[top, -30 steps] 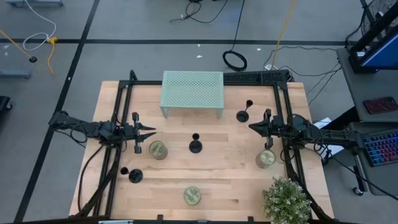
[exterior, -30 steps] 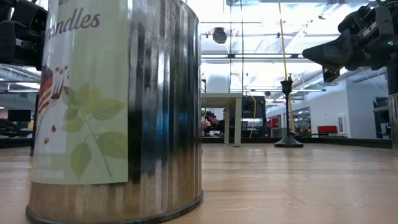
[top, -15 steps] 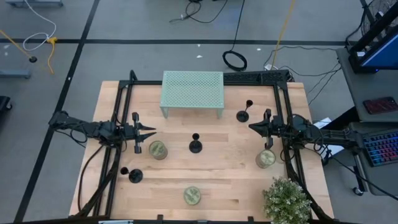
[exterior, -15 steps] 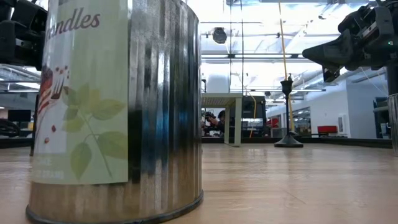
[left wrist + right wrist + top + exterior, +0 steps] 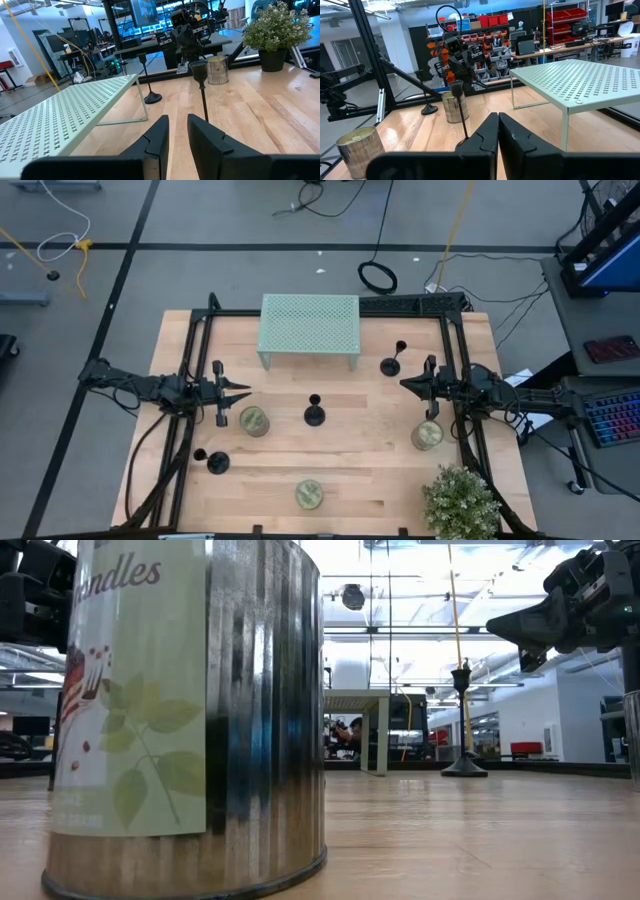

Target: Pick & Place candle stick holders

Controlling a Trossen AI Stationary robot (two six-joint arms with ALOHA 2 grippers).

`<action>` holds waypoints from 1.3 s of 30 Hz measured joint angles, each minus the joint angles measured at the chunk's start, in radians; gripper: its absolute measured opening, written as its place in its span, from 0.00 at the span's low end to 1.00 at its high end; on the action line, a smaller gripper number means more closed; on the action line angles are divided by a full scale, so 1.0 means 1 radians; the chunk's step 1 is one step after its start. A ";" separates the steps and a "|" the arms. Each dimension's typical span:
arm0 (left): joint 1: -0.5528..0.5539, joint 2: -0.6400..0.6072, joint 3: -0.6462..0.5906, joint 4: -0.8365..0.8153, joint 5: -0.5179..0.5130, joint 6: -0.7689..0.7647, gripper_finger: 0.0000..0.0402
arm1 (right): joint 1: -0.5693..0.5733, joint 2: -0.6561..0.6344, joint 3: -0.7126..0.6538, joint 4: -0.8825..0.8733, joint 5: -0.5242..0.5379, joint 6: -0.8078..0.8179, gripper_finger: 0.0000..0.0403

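Observation:
Three matte-black candle stick holders stand upright on their disc bases on the wooden table: one at the centre (image 5: 314, 414), one at the far right (image 5: 390, 365), one at the near left (image 5: 217, 463). My left gripper (image 5: 245, 392) hovers at the table's left, pointing at the centre holder (image 5: 201, 75); its fingers (image 5: 177, 132) are a little apart and empty. My right gripper (image 5: 405, 385) hovers at the right, level, fingers shut (image 5: 498, 120) and empty, also facing the centre holder (image 5: 458, 92). In the low view the far-right holder (image 5: 463, 720) stands beyond my right gripper (image 5: 495, 628).
A pale green perforated rack (image 5: 310, 330) stands at the far middle. Three round tins sit at the left (image 5: 253, 420), the right (image 5: 428, 435) and the near middle (image 5: 308, 494), the last filling the low view (image 5: 185, 710). A potted plant (image 5: 460, 502) stands at the near right corner.

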 joint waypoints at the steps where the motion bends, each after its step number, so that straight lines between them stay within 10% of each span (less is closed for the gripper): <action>1: 0.000 0.000 0.000 0.000 0.000 0.000 0.19 | 0.000 0.000 0.000 0.000 0.000 0.000 0.01; 39: 0.000 0.000 0.000 0.000 0.004 -0.037 0.19 | 0.000 0.000 0.000 0.000 0.000 -0.007 0.01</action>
